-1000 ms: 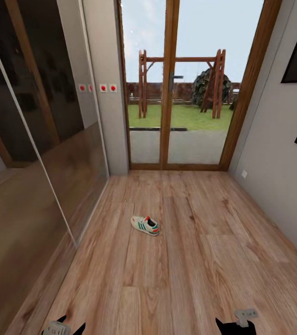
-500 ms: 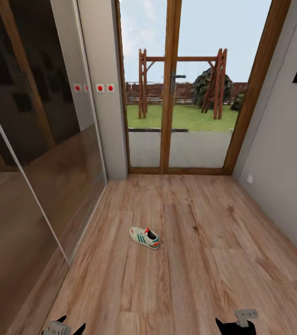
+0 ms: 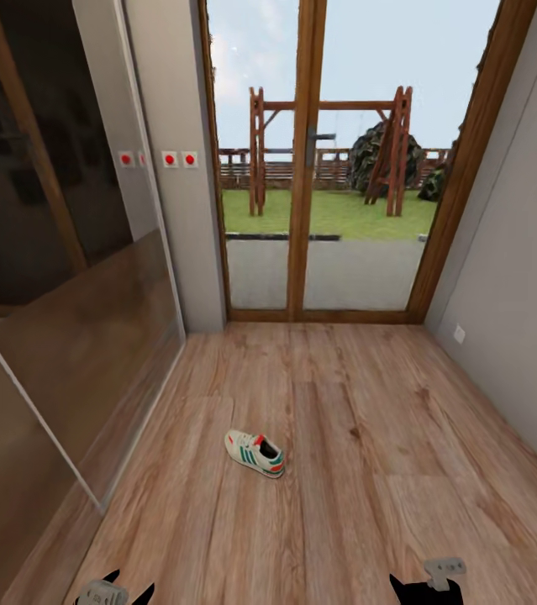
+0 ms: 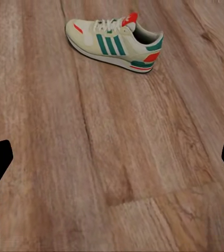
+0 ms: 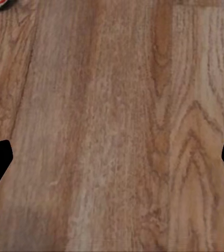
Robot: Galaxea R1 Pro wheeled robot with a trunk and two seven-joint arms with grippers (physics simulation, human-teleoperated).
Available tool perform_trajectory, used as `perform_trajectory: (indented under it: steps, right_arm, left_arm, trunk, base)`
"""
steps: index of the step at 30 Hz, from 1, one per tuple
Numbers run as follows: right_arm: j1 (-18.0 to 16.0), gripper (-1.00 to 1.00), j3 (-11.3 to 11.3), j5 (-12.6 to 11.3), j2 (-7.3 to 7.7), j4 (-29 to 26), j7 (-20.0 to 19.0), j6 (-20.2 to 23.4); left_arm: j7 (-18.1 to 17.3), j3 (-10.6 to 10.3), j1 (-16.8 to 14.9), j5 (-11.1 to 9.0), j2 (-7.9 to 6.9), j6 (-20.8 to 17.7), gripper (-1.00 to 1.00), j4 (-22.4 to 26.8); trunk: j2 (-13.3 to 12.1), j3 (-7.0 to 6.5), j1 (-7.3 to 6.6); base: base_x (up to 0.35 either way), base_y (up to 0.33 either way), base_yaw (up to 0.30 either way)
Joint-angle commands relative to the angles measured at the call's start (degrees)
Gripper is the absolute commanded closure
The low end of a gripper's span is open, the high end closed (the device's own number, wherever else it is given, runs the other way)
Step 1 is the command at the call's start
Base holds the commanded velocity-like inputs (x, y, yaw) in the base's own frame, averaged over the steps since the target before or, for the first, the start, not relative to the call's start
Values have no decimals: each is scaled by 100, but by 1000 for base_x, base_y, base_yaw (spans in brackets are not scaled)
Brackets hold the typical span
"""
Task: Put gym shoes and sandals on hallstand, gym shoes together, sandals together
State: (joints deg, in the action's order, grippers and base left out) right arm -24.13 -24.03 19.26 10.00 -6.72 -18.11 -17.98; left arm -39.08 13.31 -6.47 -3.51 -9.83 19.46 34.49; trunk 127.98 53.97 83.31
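Both of my pincers hung low over the corridor floor [image 3: 360, 470], fingers spread apart and holding nothing — my left gripper [image 4: 112, 157] and my right gripper [image 5: 112, 157] each showed two dark fingertips at the far sides of their wrist views, bare planks between them. In the head view my left gripper [image 3: 117, 591] and right gripper [image 3: 423, 586] sat at the lower edge, well apart, with open floor ahead of both. One gym shoe [image 3: 255, 452] lay upright on its sole on the planks ahead of my left side, its toe toward the mirrored wardrobe [image 3: 58, 336]; the left wrist view showed that shoe [image 4: 115, 42] clear of the fingers. Beyond it stood the glazed door [image 3: 310, 168], with a grey wall [image 3: 512, 277] on my right.
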Motion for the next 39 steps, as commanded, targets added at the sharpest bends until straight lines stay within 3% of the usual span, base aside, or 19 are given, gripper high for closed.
perform_trajectory:
  steps: [1,13,31,39]
  right_arm:
    - [-4,-100,-50,42,-1,4,-26,-16]
    - [-4,-100,-49,42,-7,4,-27,-18]
    - [-4,-100,-49,42,-7,4,-27,-19]
    - [-4,-100,-49,42,-7,4,-27,-14]
  left_arm:
    - [-48,14,-4,-36,1,-8,-100,-4]
    - [-48,14,-4,-36,-1,-6,-100,-4]
    - [-48,14,-4,-36,1,-4,-100,-4]
    - [-48,14,-4,-36,3,-5,-100,-4]
  trunk:
    - [2,5,2]
    - [2,5,2]
    - [2,5,2]
    - [2,5,2]
  base:
    - [260,-166,0]
    - [236,-190,79]
    - [222,-200,258]
    - [74,-209,270]
